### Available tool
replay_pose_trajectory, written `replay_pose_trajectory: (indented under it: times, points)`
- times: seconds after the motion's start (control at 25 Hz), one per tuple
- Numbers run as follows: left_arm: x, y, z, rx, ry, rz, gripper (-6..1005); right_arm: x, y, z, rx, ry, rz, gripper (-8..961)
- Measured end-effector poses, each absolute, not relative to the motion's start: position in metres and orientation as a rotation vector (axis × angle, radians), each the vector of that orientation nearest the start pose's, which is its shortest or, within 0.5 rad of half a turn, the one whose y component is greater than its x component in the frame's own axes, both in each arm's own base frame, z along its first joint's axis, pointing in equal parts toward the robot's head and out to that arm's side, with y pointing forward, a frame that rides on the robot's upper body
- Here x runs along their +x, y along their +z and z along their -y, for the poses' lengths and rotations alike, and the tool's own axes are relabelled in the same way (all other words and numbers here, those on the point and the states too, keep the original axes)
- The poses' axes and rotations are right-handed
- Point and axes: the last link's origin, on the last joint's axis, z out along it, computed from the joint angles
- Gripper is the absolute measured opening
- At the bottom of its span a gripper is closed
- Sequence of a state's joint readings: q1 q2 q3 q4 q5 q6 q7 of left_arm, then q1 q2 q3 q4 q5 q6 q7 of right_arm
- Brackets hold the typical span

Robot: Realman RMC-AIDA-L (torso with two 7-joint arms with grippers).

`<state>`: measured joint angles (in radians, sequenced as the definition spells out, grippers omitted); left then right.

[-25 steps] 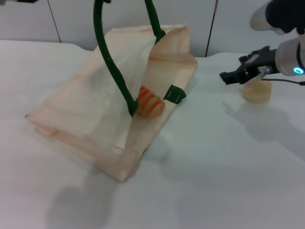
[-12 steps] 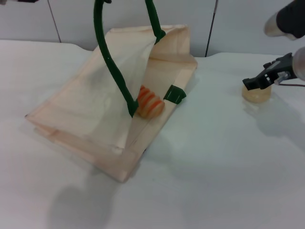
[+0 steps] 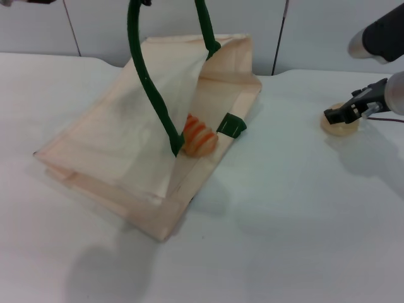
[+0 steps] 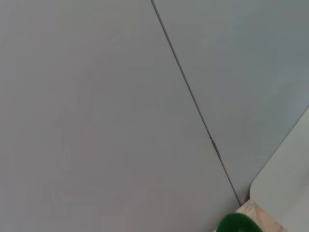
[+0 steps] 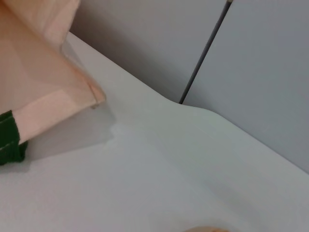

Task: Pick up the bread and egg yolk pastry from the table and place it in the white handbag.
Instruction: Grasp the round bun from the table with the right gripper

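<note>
On the counter: white flat counter (image 3: 284, 240) carries the bag at the robot's left-centre and the pastry far right, near the back edge.
Bag: large cream fabric white handbag (image 3: 120, 151) lies tilted, mouth held open toward the right; one thick dark green rope handle (image 3: 148, 82) lifted up out of the top of the head view, the other handle's stub (image 3: 231, 125) lies at the mouth rim.
Bread: pale tan loaf with orange-red stripes, the bread (image 3: 199, 136), sits inside the bag mouth, just beside the raised handle.
Pastry: small round pale yellow egg yolk pastry (image 3: 341, 126) on the counter, well apart from the bag.
Right claw: black right claw (image 3: 336, 115) sits on top of the pastry, touching it; spread, not pinching.
Left claw: out of sight above the frame.
Open room: wide bare counter between bag mouth and pastry, and in front of both.
Change: a second ago the right claw hovered left of the pastry; it has moved right and down onto it. Bag and bread unchanged.
</note>
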<state>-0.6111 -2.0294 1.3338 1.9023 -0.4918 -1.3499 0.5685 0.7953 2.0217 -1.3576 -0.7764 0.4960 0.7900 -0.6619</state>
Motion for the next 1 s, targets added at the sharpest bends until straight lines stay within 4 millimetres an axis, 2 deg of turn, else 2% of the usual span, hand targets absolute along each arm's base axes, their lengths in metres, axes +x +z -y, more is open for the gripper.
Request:
replay_pose_trajectory:
  times: [0.52,1.0]
  points:
    - [-0.0550,0.1053,-0.3792,-2.247,0.007,0.256,120,0.2284,-0.0116,-0.4560,-2.243,-0.299,-0.743,742]
    - [-0.0547,0.1050,-0.3792,-2.249,0.009,0.256,121,0.2213,-0.0186,-0.4529,-2.282,-0.287,-0.772,743]
